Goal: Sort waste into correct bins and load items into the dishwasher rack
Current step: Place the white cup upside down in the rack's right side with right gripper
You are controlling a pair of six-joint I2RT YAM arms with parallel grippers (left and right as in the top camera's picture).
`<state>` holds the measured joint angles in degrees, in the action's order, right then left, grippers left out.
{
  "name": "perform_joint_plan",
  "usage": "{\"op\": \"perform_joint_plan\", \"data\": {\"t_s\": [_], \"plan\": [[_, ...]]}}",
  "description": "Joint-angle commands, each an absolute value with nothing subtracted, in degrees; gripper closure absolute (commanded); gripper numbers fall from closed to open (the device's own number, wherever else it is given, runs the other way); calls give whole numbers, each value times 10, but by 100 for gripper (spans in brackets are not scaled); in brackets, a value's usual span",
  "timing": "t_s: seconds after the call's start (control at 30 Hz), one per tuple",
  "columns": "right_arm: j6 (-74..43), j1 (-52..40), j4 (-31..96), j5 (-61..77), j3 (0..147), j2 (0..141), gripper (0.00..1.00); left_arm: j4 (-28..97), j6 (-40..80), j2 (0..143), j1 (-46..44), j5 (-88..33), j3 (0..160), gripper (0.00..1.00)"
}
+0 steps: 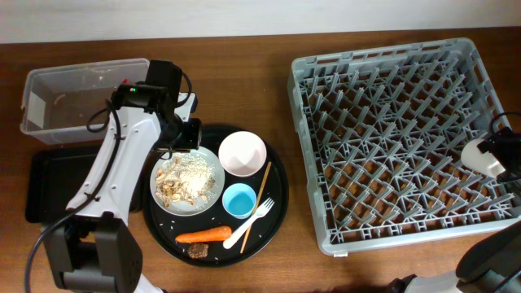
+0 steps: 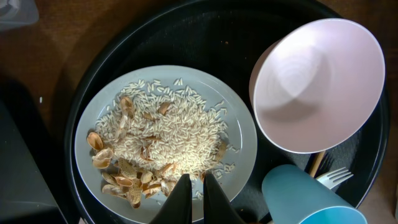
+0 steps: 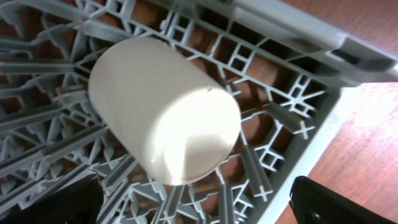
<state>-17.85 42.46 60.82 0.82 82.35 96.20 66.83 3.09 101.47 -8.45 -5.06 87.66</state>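
White cup in rack | right pincer spread | left pincer pressed together above plate | wooden table

My left arm climbs from the near left and reaches far and rightward, wrist bent downward. My left gripper points straight down, jaws pinched almost together. My right arm comes in from the near right; my right gripper has its fingers spread wide.

Grey plastic rack, matt white cup, glossy black round tray, wood-grain table.
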Motion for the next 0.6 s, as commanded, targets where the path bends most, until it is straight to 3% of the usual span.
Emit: {"op": "perform_joint_plan", "data": {"t_s": [0.0, 0.4, 0.57], "plan": [[-188, 425, 600, -24, 818, 967, 1, 668, 39, 1008, -83, -46, 881, 92], [-187, 425, 565, 17, 800, 1008, 1, 665, 39, 1008, -83, -47, 881, 92], [-139, 425, 537, 127, 800, 1020, 1, 666, 39, 1008, -83, -47, 881, 92]]}}
